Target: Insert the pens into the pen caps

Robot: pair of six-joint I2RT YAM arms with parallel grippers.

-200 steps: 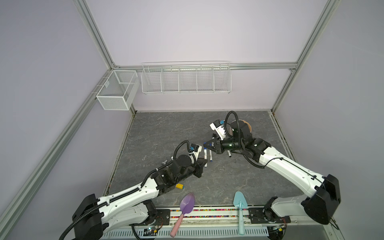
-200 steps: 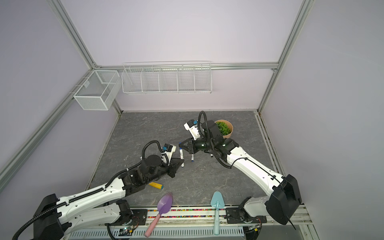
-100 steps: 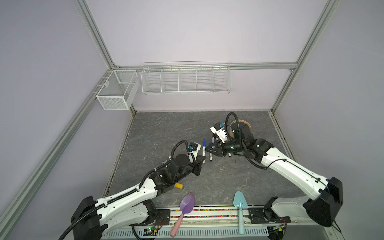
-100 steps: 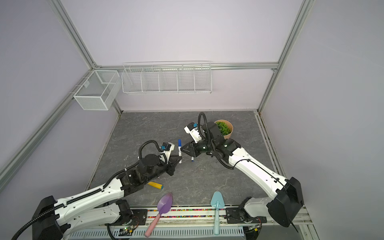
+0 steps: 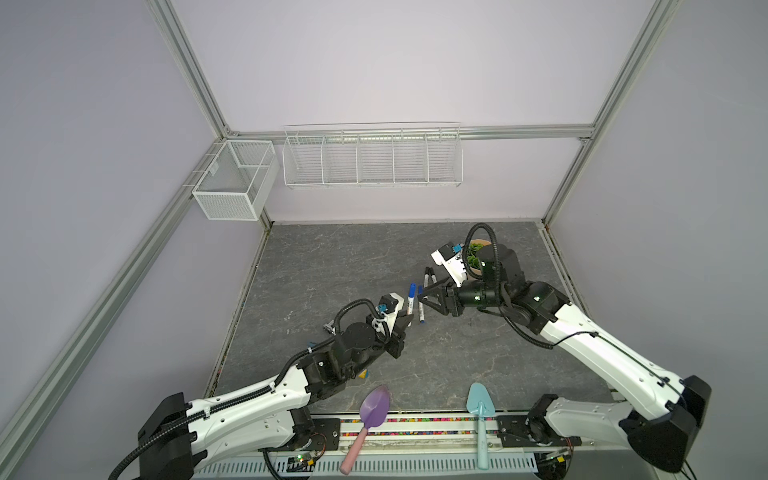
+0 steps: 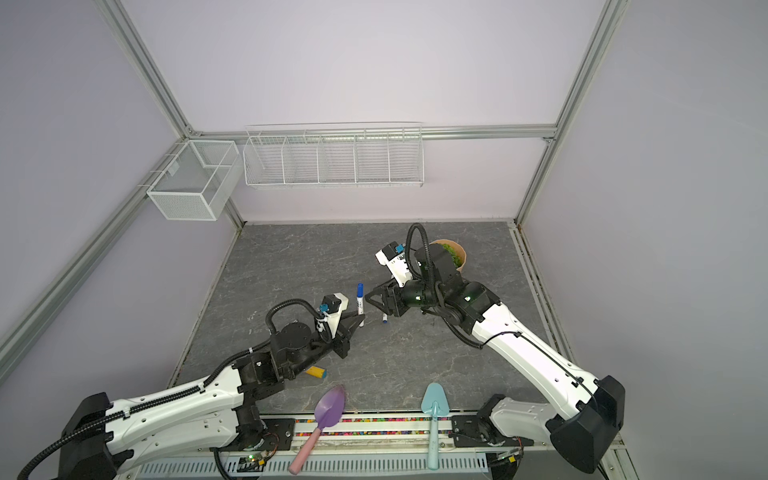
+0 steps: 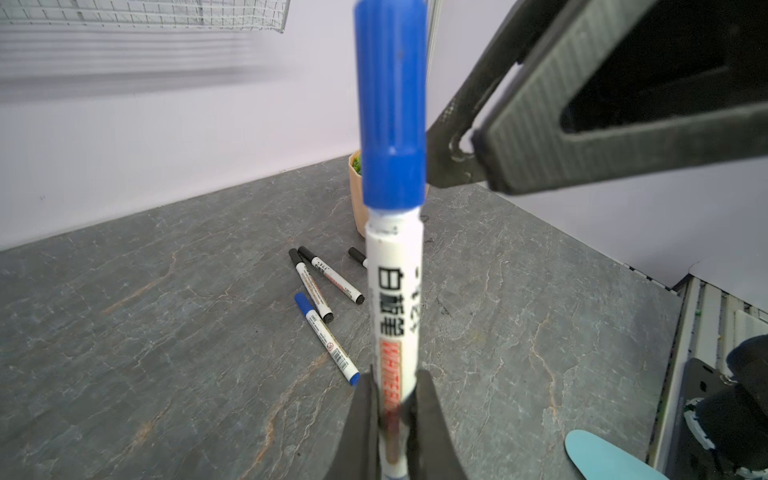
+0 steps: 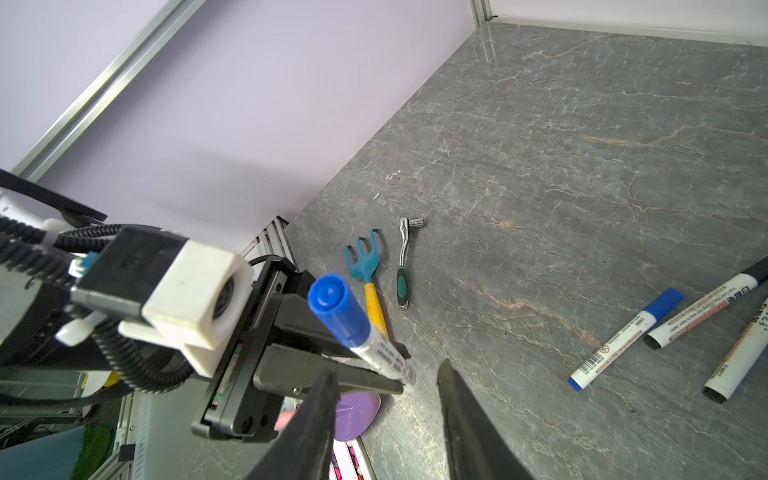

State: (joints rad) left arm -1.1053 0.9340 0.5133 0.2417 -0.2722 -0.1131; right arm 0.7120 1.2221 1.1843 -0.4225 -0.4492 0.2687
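held pen [image 7: 395, 270]: black Chinese characters, 白 up top, then red WHITE… | lying blue-capped pen [image 7: 326, 334]: barcode and a small red round sign | black-capped pens [image 7: 309, 282]: print too small to read

The held pen [image 7: 395, 299] is white with black print and a red band. Its cap [image 7: 390, 104] is bright blue. The tabletop [image 7: 166, 332] is dark grey, with thin pale and rusty lines like stone. The lying pen [image 7: 328, 340] is white with blue ends. The neighbour pen [image 7: 312, 286] is white with black ends. The rake [image 8: 365, 262] is teal with a yellow handle. The scoop [image 5: 375, 405] is purple with a pink handle. The pot [image 6: 462, 259] looks tan, though it is half hidden.
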